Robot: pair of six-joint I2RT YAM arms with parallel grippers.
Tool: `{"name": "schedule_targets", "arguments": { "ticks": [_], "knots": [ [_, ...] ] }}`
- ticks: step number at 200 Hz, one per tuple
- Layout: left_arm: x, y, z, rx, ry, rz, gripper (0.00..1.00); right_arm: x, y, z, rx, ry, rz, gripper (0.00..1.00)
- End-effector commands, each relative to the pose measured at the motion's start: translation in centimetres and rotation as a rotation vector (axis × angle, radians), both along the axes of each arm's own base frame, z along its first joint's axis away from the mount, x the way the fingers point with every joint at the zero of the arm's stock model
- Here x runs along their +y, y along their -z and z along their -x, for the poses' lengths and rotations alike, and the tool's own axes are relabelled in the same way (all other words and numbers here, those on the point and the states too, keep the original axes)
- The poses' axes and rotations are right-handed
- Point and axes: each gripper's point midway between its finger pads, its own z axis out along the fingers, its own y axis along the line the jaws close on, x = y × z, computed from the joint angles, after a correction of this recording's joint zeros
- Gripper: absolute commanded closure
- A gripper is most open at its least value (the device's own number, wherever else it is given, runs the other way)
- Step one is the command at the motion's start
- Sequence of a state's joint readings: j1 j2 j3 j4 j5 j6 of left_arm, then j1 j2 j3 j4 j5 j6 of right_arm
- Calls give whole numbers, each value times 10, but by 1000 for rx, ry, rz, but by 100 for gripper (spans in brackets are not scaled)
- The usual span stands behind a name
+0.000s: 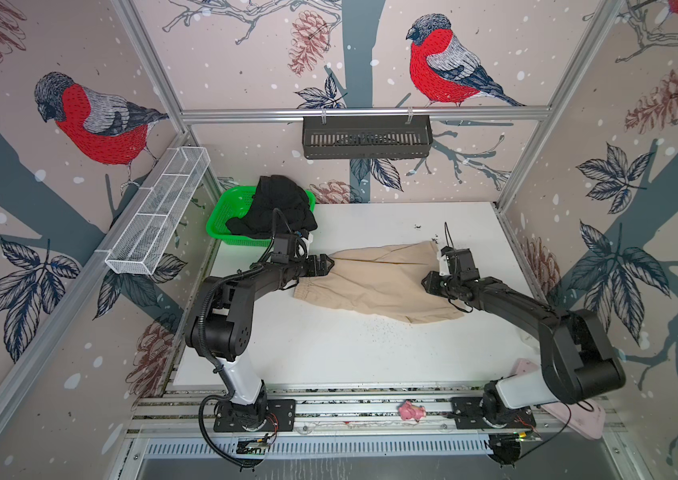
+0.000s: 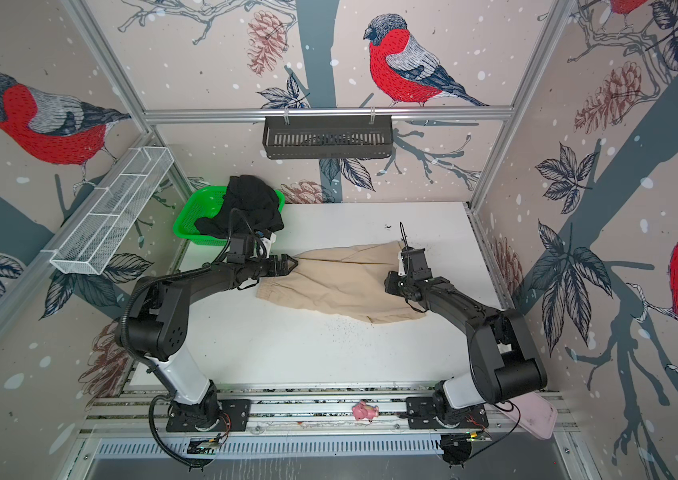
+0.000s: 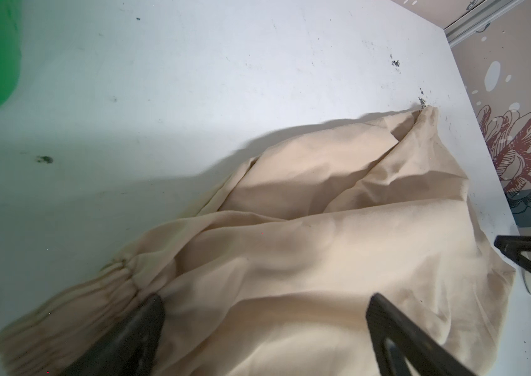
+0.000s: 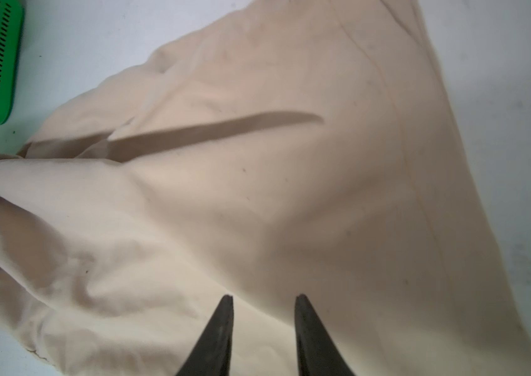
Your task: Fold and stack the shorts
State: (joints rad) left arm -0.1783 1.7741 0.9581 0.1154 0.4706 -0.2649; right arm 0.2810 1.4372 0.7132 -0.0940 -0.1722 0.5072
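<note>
Straddling the beige shorts (image 1: 374, 282) flat on the table (image 1: 329, 353); my left gripper (image 3: 265, 298), jaws wide, at the waistband end; my right gripper (image 4: 262, 296), jaws narrowly parted, nothing pinched, over the leg end; long axis runs between them.

Papered walls (image 1: 246, 62) close my work cell on the left, far and right, printed with red-breasted bullfinches (image 1: 441, 62), pine cones and grey branches, and framed in aluminium rails (image 1: 246, 114). From my remote seat I see a white wire shelf (image 1: 158, 216) on the left wall and a black slotted tray (image 1: 366, 137) hanging from the far rail. The white tabletop (image 1: 329, 353), flecked with dark crumbs (image 1: 383, 328), sits in soft, even light. Nearest me run aluminium tracks (image 1: 350, 409) and a slotted vent strip (image 1: 370, 448).
</note>
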Motion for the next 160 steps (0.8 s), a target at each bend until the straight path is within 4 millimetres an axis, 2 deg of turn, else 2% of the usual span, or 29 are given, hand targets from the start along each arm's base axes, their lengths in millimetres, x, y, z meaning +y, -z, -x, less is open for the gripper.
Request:
{"name": "schedule_targets", "arguments": {
  "ticks": [1,32,59,77,88,103,120,128,143,160],
  "knots": [
    [7,12,2,25,-40,-10,2,-7,10,17,33,62,-14,68],
    [7,23,19,63,-43,7,2,-14,35,43,95,89,-15,70],
    [11,28,31,106,-63,0,3,-25,45,58,131,117,3,69],
    [7,23,39,99,-56,25,3,-45,49,59,139,168,10,68],
    [1,15,42,83,-41,43,3,-58,45,53,124,201,-5,68],
    [-8,1,41,53,-28,38,3,-72,30,41,67,228,-13,68],
    [-15,-21,36,13,-21,12,2,-81,3,21,-10,232,12,63],
    [-16,-34,33,-12,-32,3,2,-82,-21,11,-76,223,22,59],
    [-2,-62,26,-62,-138,-14,2,-79,-52,-3,-159,195,31,46],
    [20,-97,25,-130,-247,-29,2,-70,-84,-16,-246,148,42,41]
  ]
}}
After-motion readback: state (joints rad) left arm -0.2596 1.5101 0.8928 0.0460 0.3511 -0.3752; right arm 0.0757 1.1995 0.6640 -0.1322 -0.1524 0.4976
